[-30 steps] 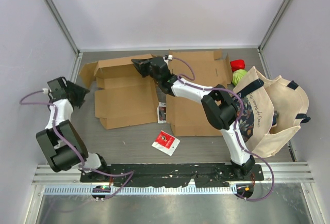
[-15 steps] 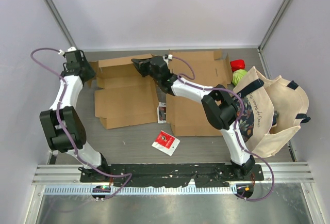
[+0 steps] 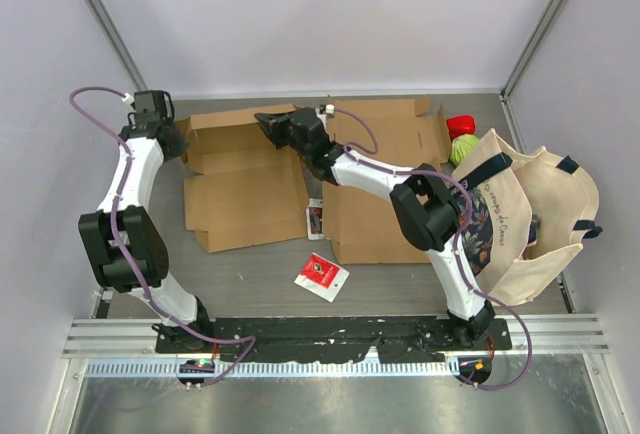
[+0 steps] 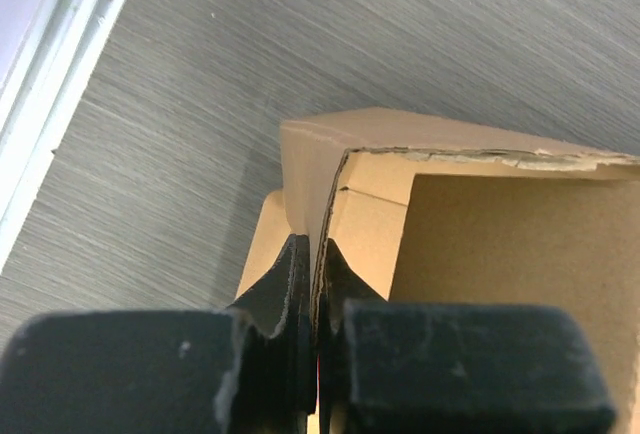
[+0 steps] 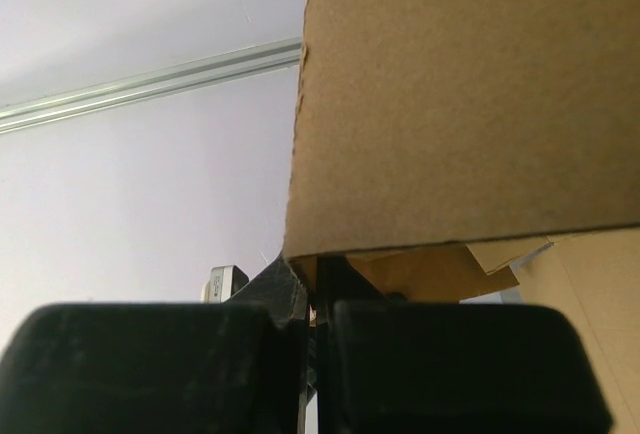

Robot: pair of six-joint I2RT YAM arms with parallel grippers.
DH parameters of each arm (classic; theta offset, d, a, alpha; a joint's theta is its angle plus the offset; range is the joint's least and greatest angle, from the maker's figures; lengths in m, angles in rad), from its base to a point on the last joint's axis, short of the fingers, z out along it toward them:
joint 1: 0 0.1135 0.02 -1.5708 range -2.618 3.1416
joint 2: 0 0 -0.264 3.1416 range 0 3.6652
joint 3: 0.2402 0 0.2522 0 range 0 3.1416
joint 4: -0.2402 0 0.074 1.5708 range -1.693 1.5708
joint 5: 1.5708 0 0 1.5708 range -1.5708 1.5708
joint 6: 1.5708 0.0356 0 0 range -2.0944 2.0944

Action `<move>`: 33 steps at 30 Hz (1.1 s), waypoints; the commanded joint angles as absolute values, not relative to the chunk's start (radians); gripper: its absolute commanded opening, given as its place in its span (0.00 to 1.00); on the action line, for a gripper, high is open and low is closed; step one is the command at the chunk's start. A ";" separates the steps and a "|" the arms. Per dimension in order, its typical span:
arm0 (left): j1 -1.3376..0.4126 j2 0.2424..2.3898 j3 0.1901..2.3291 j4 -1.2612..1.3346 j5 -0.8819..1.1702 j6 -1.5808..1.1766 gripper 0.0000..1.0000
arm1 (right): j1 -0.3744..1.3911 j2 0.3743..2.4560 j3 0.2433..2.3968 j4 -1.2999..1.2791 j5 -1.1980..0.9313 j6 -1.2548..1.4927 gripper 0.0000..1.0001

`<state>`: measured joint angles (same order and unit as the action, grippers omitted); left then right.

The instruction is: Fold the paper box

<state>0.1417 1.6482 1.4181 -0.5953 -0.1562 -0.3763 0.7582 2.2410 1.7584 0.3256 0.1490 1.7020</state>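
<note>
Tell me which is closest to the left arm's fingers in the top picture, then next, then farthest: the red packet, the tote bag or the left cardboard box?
1. Left cardboard box: its corner flap is pinched between the left fingers.
2. Red packet: in the middle, nearer the front.
3. Tote bag: over on the far right side.

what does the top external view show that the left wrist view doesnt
Only top external: the right end effector at the paper box's far flap, a second flat box, the tote bag, a red packet. Only left wrist: the left end effector shut on the box's raised corner flap. Both: that box and the grey table.
</note>
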 commanded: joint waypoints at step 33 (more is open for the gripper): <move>0.144 1.384 1.061 -0.411 0.278 -0.578 0.32 | 0.796 2.169 1.551 0.509 0.230 1.397 0.01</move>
